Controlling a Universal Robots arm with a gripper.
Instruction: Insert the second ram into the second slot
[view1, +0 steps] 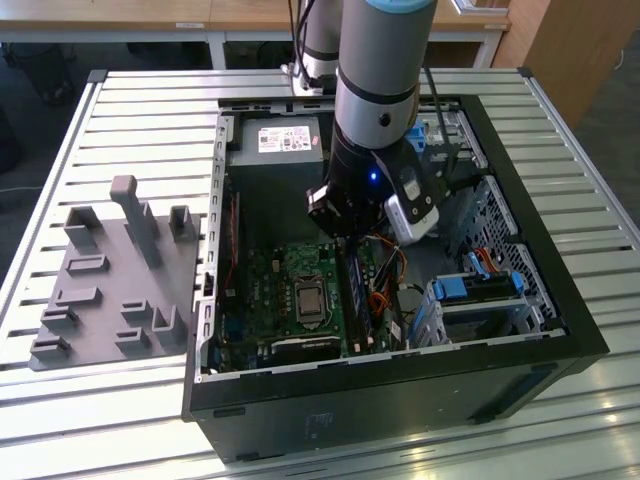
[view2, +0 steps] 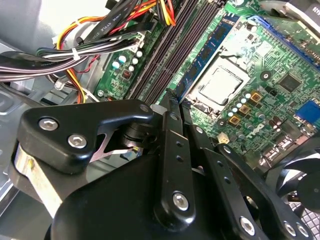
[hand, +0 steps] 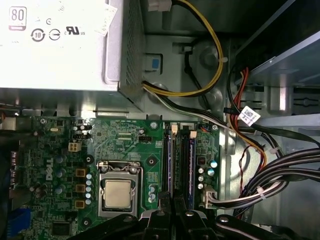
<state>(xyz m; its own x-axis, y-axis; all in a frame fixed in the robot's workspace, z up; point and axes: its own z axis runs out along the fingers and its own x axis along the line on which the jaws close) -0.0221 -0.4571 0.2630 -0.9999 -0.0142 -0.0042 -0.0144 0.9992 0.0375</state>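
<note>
The open computer case (view1: 520, 330) lies on the table with its green motherboard (view1: 270, 290) facing up. My gripper (view1: 345, 238) hangs low over the bank of ram slots (view1: 356, 295) beside the CPU socket (hand: 119, 194). A blue ram stick (view2: 212, 47) (hand: 169, 160) stands seated in the slot nearest the socket; I cannot tell if it is the second ram. The black slots (view2: 170, 45) next to it look bare. In both wrist views my gripper (view2: 175, 100) (hand: 172, 204) has its fingers pressed together over one end of the slots, with nothing seen between them.
The grey power supply (view1: 280, 140) sits at the case's far end. Bundled cables (view2: 100, 40) (hand: 260, 175) run beside the slots. Drive bays with blue latches (view1: 480, 290) fill the exterior view's right. A grey fixture plate (view1: 110, 280) lies outside the case.
</note>
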